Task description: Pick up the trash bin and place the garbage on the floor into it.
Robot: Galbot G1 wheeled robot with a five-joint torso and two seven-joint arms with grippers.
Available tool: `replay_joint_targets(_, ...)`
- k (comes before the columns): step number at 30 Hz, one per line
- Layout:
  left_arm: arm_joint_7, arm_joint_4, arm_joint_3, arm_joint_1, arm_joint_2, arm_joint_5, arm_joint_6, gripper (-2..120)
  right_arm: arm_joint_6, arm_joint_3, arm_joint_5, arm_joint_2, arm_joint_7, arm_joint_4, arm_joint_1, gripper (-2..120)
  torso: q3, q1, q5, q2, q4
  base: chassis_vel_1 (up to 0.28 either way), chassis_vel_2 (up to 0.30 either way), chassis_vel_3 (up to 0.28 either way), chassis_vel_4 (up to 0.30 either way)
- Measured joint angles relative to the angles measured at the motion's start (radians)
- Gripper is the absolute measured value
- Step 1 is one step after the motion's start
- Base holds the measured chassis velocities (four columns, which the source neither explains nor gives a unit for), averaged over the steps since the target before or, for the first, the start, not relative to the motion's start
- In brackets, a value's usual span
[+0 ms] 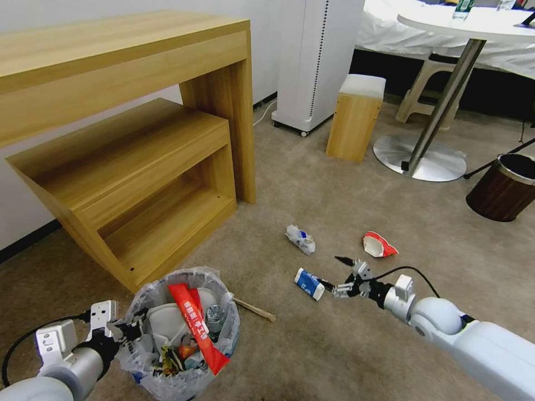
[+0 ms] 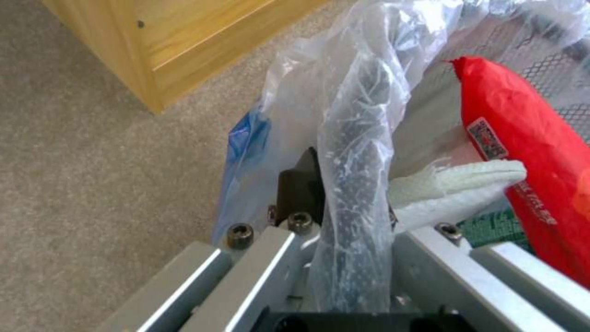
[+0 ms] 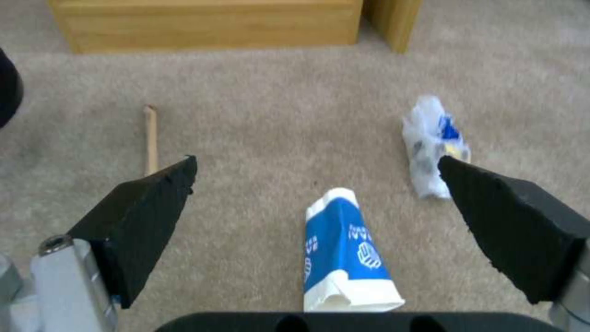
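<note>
Right gripper (image 3: 316, 184), fingers spread, hovers over a light, crushable blue cup (image 3: 344, 249), best pinched across its flattened sides; left gripper (image 1: 120, 328) pinches the bin (image 1: 184, 334) rim.

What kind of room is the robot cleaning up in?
It looks like a hotel room or a small lounge. There is beige carpet on the floor, a wooden desk with a lower shelf unit, a round white table on a metal foot, and a brown waste bin.
</note>
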Motion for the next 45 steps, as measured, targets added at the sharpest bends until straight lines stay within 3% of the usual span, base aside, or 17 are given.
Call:
replay_joint_targets(4,0.004,0.002,0.002,-0.002,-0.002,0.004,-0.002,1,-0.002,-0.027,-0.011,0.034,-0.012,-0.066,0.024,100,0.0,0.0,-0.0002,0.0,0.0001,0.0,0.0,0.0,0.0)
replay_joint_targets(7,0.008,0.002,0.004,-0.003,-0.009,0.009,-0.005,1,-0.01,-0.062,-0.064,0.089,0.024,-0.148,0.054,100,0.0,0.0,0.0005,0.0,0.0001,0.0,0.0,0.0,0.0)
replay_joint_targets(19,0.026,0.0,0.011,0.004,-0.022,0.035,-0.014,1,-0.08,-0.109,-0.147,0.185,0.134,-0.279,0.105,100,0.0,0.0,0.0001,0.0,0.0002,0.0,0.0,0.0,0.0)
replay_joint_targets(26,0.035,-0.003,0.011,0.011,-0.024,0.039,-0.019,1,-0.062,-0.128,-0.176,0.24,0.131,-0.406,0.134,100,0.0,0.0,0.0,0.0,0.0001,0.0,0.0,0.0,0.0)
replay_joint_targets(45,0.048,0.007,0.009,0.012,-0.026,0.049,-0.028,1,-0.053,-0.213,-0.227,0.385,0.179,-0.569,0.207,100,0.0,0.0,0.0002,0.0,0.0001,0.0,0.0,0.0,0.0)
